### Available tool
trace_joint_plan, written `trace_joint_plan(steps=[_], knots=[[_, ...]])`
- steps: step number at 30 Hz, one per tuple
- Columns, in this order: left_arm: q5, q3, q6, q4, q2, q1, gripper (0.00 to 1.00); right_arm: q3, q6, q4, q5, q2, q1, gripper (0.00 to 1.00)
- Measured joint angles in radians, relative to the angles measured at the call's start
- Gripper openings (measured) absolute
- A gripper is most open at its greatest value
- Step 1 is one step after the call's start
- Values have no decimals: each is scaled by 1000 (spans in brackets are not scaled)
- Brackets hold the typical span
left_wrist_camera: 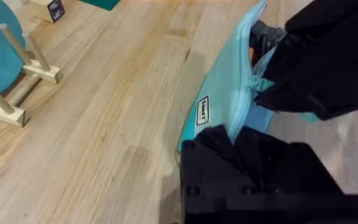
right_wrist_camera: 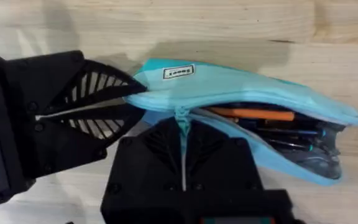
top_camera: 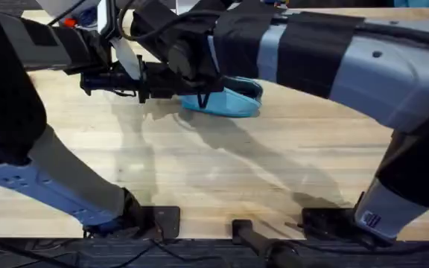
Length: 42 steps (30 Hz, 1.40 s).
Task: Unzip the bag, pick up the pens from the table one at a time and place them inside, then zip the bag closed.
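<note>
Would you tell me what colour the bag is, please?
Light blue bag, clearest in the right wrist view.

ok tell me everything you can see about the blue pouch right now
The bag is a light-blue soft fabric pouch lying on the wooden table, with a small white label near one end. Its zipper is partly open: the gaping end shows pens inside, one orange, others dark. The left gripper pinches the labelled end, and the right gripper is shut on the light-blue zipper pull at mid-length.
</note>
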Motion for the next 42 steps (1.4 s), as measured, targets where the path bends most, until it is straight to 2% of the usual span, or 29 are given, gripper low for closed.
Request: trace_joint_plan(steps=[42], knots=[[4,-1,0,-8,0,-8,40,25,-169,-122,-11,0,-11,32]])
